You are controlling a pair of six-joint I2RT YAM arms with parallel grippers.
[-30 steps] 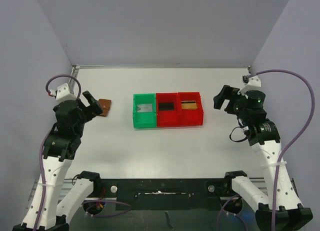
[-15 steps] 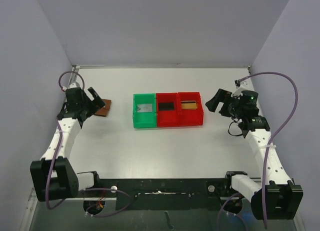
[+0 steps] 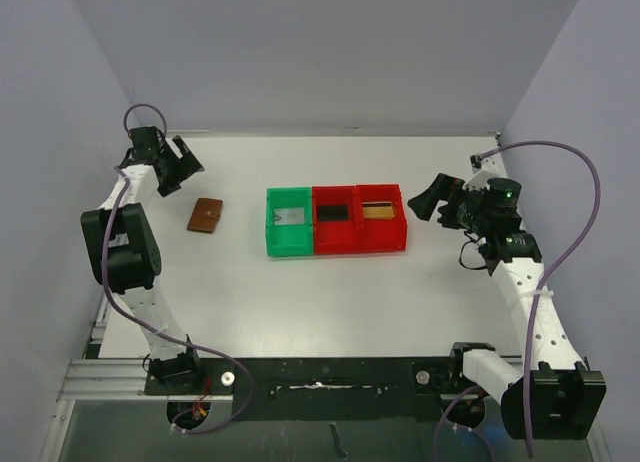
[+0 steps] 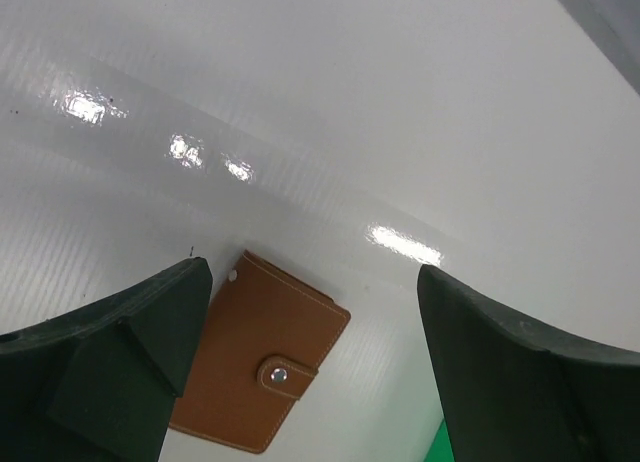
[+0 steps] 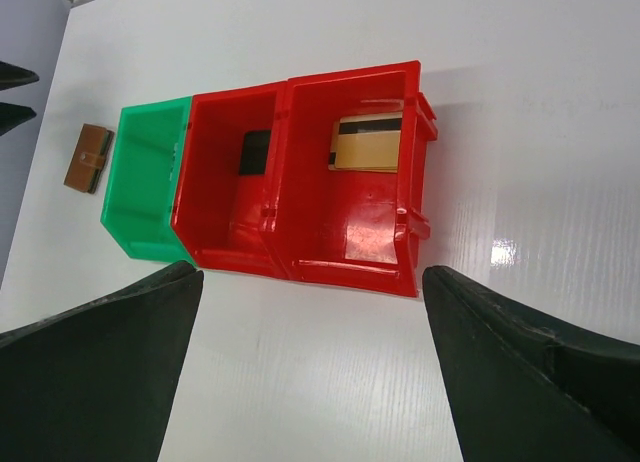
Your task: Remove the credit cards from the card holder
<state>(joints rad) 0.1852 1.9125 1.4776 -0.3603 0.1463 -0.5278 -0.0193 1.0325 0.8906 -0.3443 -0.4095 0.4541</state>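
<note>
White table point(image 3: 300, 302): card holder point(image 3: 206, 215), three bins point(image 3: 336, 243)

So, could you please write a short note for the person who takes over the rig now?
Left gripper: open, empty, above the table near the card holder.
Right gripper: open, empty, beside the right red bin.
Card holder: on the table, left of the green bin, snapped shut.
Cards: pale card in the green bin, dark card in the middle red bin, gold card in the right red bin.
Done: three cards lie in bins.
Left: cannot tell whether the shut holder has more cards; open it and check.
</note>
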